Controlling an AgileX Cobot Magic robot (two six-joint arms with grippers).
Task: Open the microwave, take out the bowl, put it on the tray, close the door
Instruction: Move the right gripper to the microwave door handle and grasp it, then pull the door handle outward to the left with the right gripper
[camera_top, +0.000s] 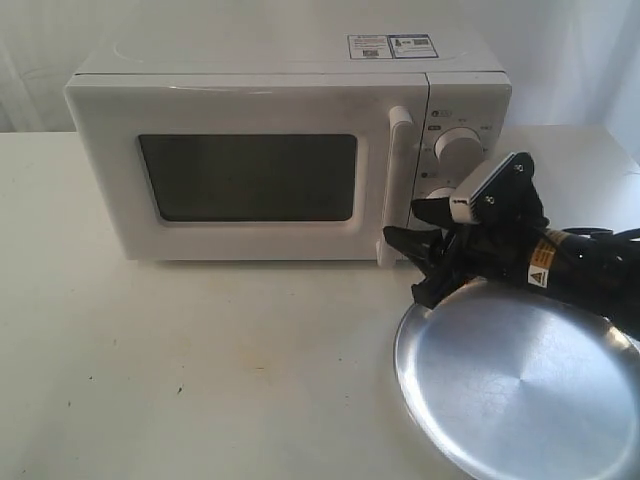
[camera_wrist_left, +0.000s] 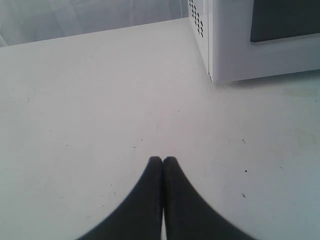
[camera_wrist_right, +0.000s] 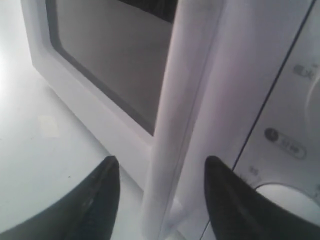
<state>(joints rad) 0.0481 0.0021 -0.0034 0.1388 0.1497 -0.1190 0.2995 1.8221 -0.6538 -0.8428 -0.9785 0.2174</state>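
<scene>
At centre right, the right gripper (camera_wrist_right: 161, 161) gapes wide around the handle (camera_wrist_right: 172, 115) of the door (camera_top: 250, 175). The left gripper (camera_wrist_left: 163, 160) is pinched together, empty.

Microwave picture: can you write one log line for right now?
door shut | right gripper open, astride handle | left gripper shut over table | bowl unseen

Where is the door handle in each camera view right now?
Exterior: the door handle is the vertical bar just right of the dark window.
Left wrist: not in view.
Right wrist: it runs between the open tips of the right gripper.
Shared landmark: the dark window shows in all three.
</scene>
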